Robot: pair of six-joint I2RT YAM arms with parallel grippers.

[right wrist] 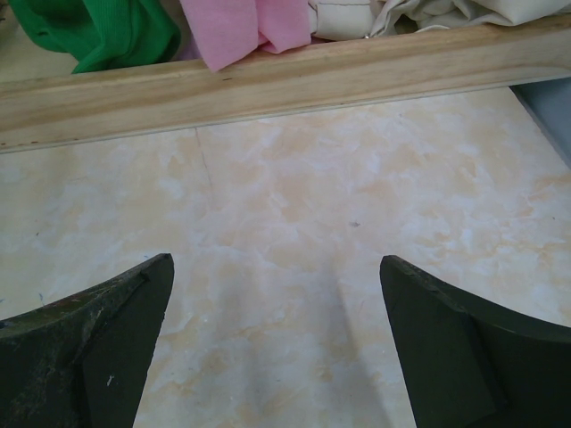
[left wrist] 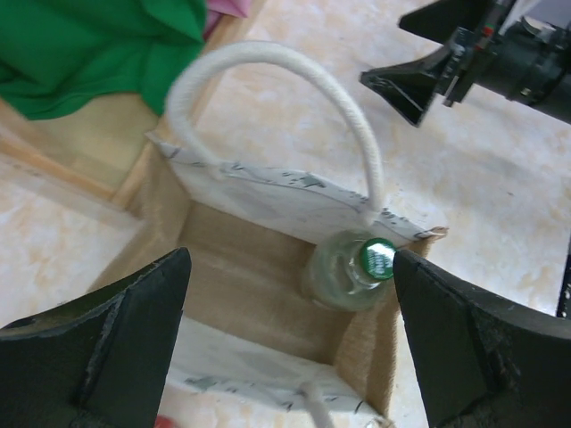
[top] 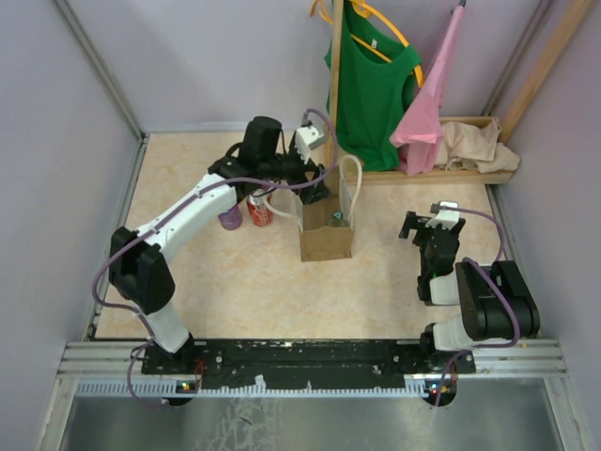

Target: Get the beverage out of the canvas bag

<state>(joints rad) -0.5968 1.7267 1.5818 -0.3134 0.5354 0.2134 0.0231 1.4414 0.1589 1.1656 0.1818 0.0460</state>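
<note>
**A:** While the left jaws hang spread wide over the canvas bag [left wrist: 268,192], where does the bottle [left wrist: 343,283] sit?

**B:** Below and between them, much closer to the right-hand finger. Its green cap [left wrist: 377,259] shows just inside that fingertip. The jaws grip nothing.

**A:** And the bag itself?

**B:** It stands upright on the worktop [top: 235,282], its mouth open under the left jaws. The bottle stands in the corner on the right-hand finger's side, against the far wall. One white handle [left wrist: 294,76] arches up from that wall, beyond the jaws.

**A:** The right jaws?

**B:** Also wide apart and holding nothing, over bare worktop, well apart from the bag. Ahead of them lies a wooden tray [right wrist: 268,85] with a beige cloth heap [right wrist: 401,13] in it. A green garment [right wrist: 89,31] and a pink cloth [right wrist: 245,27] hang down to it.

**A:** Anything beside the bag?

**B:** A red can [top: 260,209] and a purple item [top: 230,218] stand on the side away from the right jaws. The left arm [top: 188,211] covers part of each, and I cannot tell what the purple one is.

**A:** What else is unclear?

**B:** The bottle's body is blurred and sunk in the bag. The near handle [left wrist: 314,403] is cut off at the wrist view's bottom edge. The left-hand finger hides the bag's near left corner.
</note>
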